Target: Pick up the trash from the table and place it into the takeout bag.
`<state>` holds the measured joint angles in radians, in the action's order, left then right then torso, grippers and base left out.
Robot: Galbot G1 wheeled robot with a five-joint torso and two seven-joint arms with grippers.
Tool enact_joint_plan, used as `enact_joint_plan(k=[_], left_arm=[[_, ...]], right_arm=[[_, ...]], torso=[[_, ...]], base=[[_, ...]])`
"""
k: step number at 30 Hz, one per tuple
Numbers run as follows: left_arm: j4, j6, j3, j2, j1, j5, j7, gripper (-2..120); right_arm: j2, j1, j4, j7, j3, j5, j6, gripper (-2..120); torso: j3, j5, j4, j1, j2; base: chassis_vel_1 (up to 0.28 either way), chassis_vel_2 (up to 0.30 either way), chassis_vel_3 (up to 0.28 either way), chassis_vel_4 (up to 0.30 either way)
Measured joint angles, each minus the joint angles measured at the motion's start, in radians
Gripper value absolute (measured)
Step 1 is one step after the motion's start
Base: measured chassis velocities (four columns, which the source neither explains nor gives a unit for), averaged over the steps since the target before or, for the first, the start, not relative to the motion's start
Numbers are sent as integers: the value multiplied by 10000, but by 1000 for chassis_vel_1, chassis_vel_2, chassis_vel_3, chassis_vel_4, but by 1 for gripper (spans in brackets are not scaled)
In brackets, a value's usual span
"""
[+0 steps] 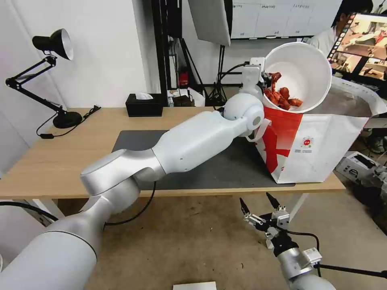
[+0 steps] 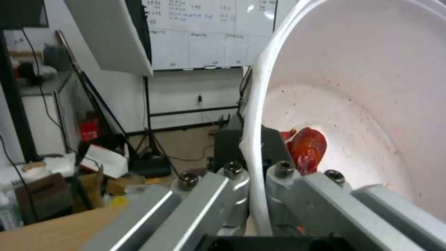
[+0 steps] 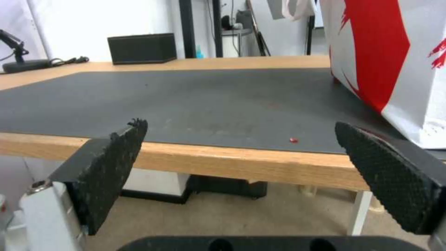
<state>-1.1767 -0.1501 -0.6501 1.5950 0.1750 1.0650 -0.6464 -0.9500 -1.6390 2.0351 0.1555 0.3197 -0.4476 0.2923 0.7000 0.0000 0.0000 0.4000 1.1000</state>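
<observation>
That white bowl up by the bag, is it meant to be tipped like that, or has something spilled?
The left gripper holds the white bowl by its rim, steeply tilted above the takeout bag, red scraps pooled at its low edge. One red speck lies on the dark mat.

takeout bag [image 1: 322,149] on the table's [image 1: 48,161] right end; bowl [image 1: 300,76] above it, tissue box [image 1: 144,104] behind the mat [image 1: 133,141]

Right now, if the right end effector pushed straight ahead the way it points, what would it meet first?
Probably the front edge of the table: the open right end effector faces it at edge height, below the dark mat. Depth is unclear; slightly lower, it passes underneath.
</observation>
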Motion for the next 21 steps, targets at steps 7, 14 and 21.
enact_joint_plan(k=[7,14,21], left_arm=[[-111,-52,-75,-10,50,-153,959,0],[-240,-160,-150,-19,105,351,1722,0],[-110,-595,-287,-20,150,908,2085,0]], right_arm=[[0,1,0,0,0,0,0,100],[0,1,0,0,0,0,0,100],[0,1,0,0,0,0,0,100]], torso=[[0,0,0,0,0],[0,0,0,-1,0],[0,0,-1,-1,0]], base=[[0,0,0,0],[0,0,0,0],[0,0,0,0]])
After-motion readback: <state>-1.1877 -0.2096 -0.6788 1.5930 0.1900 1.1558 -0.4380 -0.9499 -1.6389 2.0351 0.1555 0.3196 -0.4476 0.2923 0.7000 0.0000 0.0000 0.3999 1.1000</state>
